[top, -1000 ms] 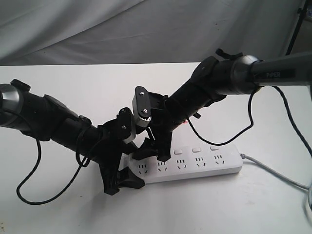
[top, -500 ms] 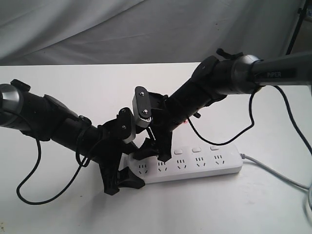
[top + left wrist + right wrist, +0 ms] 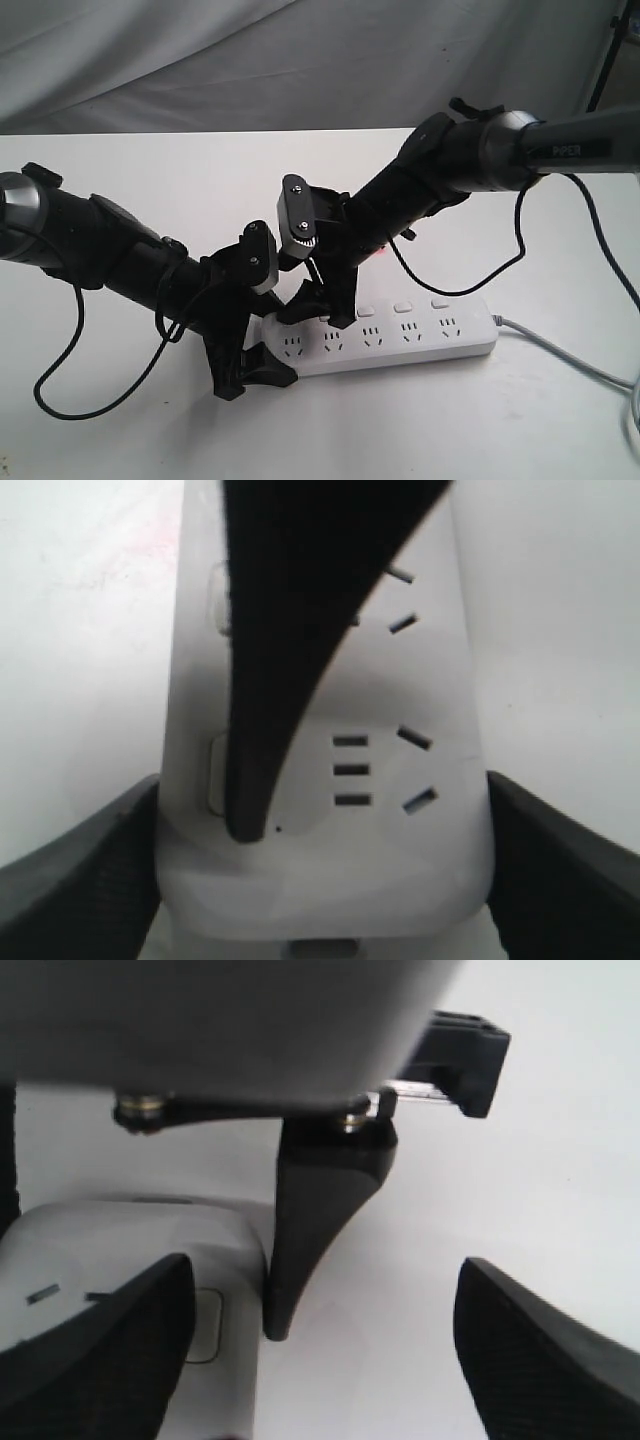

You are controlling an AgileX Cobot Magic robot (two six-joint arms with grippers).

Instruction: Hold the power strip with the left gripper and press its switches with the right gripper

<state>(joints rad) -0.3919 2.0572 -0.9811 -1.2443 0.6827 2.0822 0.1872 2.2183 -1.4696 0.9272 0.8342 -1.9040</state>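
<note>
1. Exterior view: the long white plastic power strip [image 3: 400, 340] lies flat on the white desk [image 3: 150, 180], and its grey cord [image 3: 560, 350] runs off to the right. The black two-fingered left gripper [image 3: 262, 352] has its fingers closed on the strip's left end, one on each long side. The black two-fingered right gripper [image 3: 320, 310] points down over the second socket with its fingers apart, holding nothing. Three of the small white rounded-square switches [image 3: 402, 307] show to its right.
2. Left wrist view: the power strip [image 3: 400, 810] sits between the left gripper's [image 3: 320, 880] fingers [image 3: 80, 865], which touch both its sides. One dark finger of the right gripper [image 3: 265, 660] ends just beside a switch [image 3: 212, 775]; I cannot tell whether it touches.
3. Right wrist view: the right gripper's [image 3: 325, 1290] fingers [image 3: 540, 1360] stand wide apart, one over the strip [image 3: 120, 1240], the other over bare desk [image 3: 560, 1140].
</note>
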